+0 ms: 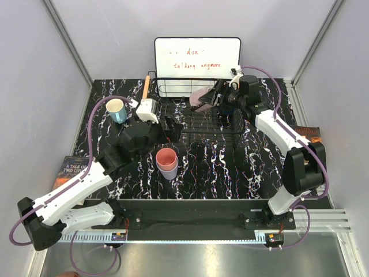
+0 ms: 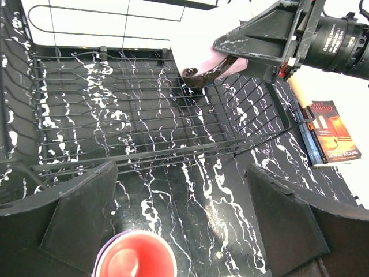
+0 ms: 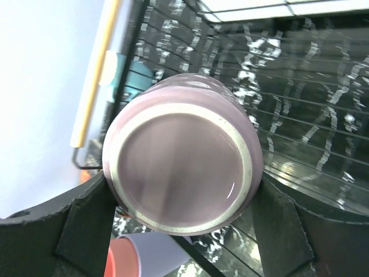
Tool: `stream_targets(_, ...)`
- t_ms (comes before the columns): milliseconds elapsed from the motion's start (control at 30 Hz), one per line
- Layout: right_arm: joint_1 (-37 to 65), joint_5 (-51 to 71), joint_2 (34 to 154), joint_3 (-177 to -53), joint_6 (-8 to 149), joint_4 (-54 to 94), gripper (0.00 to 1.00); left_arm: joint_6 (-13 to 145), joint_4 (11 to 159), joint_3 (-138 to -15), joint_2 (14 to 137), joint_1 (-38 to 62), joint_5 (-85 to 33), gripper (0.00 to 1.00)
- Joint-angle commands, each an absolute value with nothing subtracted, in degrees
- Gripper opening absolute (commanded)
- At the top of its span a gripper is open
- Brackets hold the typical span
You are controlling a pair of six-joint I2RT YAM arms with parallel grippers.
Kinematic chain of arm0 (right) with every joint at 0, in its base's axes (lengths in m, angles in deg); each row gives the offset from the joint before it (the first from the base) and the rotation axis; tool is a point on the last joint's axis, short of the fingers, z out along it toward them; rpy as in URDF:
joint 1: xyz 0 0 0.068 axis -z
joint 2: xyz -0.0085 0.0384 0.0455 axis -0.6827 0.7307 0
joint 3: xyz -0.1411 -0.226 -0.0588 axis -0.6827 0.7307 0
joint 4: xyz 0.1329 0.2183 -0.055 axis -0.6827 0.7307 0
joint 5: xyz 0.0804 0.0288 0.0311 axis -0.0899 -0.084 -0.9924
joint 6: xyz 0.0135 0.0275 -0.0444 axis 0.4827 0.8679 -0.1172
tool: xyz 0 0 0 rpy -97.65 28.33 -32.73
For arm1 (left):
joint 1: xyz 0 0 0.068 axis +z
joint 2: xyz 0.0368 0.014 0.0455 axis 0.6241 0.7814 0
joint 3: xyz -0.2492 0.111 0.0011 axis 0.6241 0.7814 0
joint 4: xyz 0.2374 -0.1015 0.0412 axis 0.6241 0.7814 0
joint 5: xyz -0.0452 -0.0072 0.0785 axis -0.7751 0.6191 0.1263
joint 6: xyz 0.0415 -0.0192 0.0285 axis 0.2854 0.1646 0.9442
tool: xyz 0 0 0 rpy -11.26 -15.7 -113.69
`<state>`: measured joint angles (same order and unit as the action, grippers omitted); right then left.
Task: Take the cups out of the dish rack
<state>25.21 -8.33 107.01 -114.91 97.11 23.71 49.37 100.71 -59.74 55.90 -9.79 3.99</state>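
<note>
Two-arm rig at the dish rack: near the middle of the front edge of the black marbled table (image 1: 230, 167), a salmon pink cup (image 1: 167, 157) stands mouth up, nested in a lavender cup (image 1: 170, 174). The left arm slants in low from the near left corner. The left gripper (image 1: 168, 131) sits just beyond the stack, aimed at the rack, jaws spread wide and empty.

Toward the left edge a light blue cup (image 1: 117, 109) stands upright, cream inside showing.

The black wire dish rack (image 1: 202, 124) fills the far middle. The right arm rises from the near right corner, elbow high, forearm angling far and left. The right gripper (image 1: 203, 99) clamps a mauve cup (image 1: 199, 95) over the rack's far side, one finger on each flank. The cup lies tipped, long axis along the gripper's line, base toward the wrist, mouth slanting down and left.

Four cups show, one rack, two books (image 1: 72, 167) at the side edges, one white board (image 1: 197, 57) behind.
</note>
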Motion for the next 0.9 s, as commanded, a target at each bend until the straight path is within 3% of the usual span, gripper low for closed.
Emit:
stream_targets(0, 25.74, -14.51, 103.58, -114.47, 101.66, 8.06, 0.0, 48.51, 92.66, -58.8, 56.71, -8.94, 1.48, 0.99)
stream_targets(500, 30.22, -28.84, 100.86, -96.02, 130.48, -38.52, 0.0, 30.07, 63.74, -45.18, 57.24, 10.47, -20.57, 0.99)
stream_targets(867, 29.7, -28.85, 91.81, -84.59, 130.16, -38.4, 0.0, 24.17, 49.23, -45.87, 63.82, 12.43, -36.38, 0.99)
